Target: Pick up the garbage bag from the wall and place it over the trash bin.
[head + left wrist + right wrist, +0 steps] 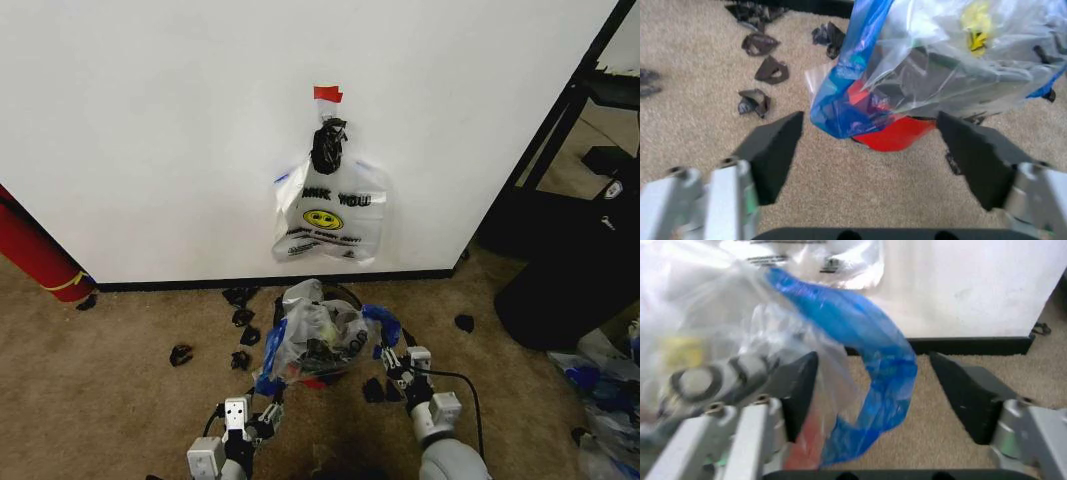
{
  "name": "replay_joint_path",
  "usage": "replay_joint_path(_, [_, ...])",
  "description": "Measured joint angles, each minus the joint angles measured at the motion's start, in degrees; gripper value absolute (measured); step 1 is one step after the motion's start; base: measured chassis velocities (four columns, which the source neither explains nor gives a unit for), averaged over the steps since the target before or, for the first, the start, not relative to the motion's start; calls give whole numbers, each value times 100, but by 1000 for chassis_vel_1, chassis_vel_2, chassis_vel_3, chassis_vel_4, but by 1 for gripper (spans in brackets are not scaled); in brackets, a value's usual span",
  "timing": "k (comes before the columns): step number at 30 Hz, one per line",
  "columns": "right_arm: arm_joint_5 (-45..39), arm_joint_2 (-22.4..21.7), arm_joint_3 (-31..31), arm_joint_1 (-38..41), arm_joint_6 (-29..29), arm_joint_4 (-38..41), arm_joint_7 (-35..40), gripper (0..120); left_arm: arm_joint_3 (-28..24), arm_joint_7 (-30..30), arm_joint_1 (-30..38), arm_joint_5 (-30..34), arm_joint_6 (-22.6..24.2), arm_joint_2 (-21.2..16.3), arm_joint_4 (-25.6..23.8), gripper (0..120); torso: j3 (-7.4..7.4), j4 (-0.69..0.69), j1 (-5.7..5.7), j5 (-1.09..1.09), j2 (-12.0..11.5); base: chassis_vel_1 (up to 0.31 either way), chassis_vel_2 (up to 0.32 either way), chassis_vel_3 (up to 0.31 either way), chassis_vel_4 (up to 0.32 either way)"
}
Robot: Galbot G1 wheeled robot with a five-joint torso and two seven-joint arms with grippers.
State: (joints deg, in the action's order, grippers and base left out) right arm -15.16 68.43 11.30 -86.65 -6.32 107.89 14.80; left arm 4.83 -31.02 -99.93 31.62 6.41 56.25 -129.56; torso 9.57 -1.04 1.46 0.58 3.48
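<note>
One garbage bag (330, 212) with a yellow smiley hangs from a hook on the white wall (150, 130), under a bit of red tape (327, 93). Another bag like it (318, 330) is draped loosely over the trash bin on the carpet, whose red base (897, 136) shows beneath the plastic. My left gripper (266, 416) is open, low at the bin's near left side. To the bin's right my right gripper (392, 362) is open, with the bag's blue side stripe (873, 375) hanging loose between its fingers.
Several black scraps (240, 330) lie on the carpet left of the bin. A red cylinder (35, 255) leans at the far left. A big black bag (575, 275), a black frame (560, 110) and loose plastic bags (605, 385) crowd the right side.
</note>
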Motion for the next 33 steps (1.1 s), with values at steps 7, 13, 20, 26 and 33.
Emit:
replay_joint_path(7, [174,16,145,-261,-310,173,-120,90,67,-7,-231,-296,-45,-102,-325,100,0,0,0,0,0,0,0,0,0])
replay_joint_path(13, [187,-6,301,-418,-411,421,-138,100,262,-106,-446,-478,-137,-393,-781,100,1,1,0,0,0,0,0,0,0])
replay_joint_path(20, [150,25,451,-569,-443,622,-145,100,1173,-87,-27,440,69,-747,-1310,100,1,0,0,0,0,0,0,0,0])
replay_joint_path(26, [92,89,675,-700,-749,856,-313,100,1479,34,1820,2138,495,-1343,-942,100,2,-4,1,3,0,0,0,0,0])
replay_joint_path(33, [160,15,838,-445,-1405,974,-678,100,1298,913,2340,2012,360,-1760,13,100,2,6,1,2,0,0,0,0,0])
